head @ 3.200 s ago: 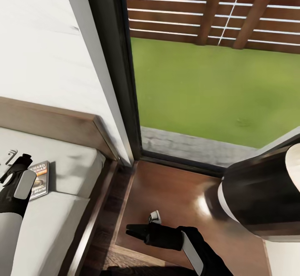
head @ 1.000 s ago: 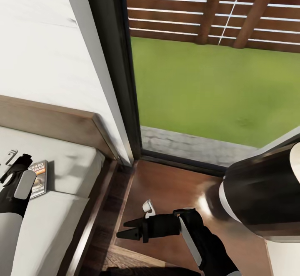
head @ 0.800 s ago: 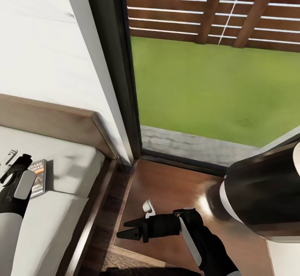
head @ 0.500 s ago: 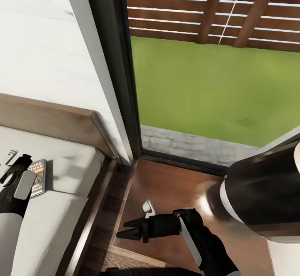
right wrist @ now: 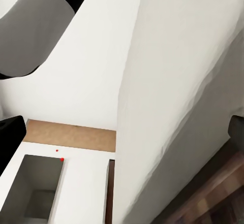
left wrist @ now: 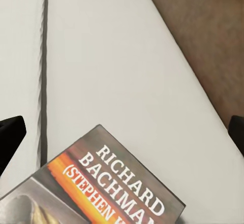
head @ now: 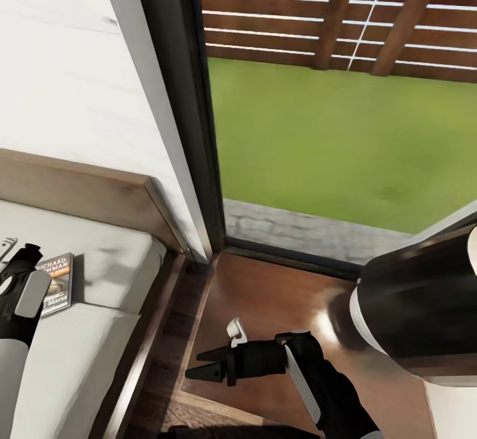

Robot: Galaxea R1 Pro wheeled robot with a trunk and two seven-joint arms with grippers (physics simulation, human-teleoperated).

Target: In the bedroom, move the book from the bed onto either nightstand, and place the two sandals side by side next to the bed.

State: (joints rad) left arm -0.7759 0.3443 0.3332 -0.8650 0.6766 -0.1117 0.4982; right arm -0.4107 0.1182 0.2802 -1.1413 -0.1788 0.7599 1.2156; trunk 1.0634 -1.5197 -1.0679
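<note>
Nearest me, over the nightstand (head: 265, 306), my right claw (head: 199, 371) hangs spread, grasping nothing. Left of it, my left claw (left wrist: 122, 132) gapes above the book (head: 54, 284), which lies flat on the bed (head: 99, 333) by the headboard (head: 86, 193).

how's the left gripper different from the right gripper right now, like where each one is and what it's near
The left gripper is over the pale mattress of the bed, right beside the book; the right gripper is over the glossy brown nightstand, with nothing between its fingers. The left points down at the bed, the right sideways toward the bed. Both are open.
</note>
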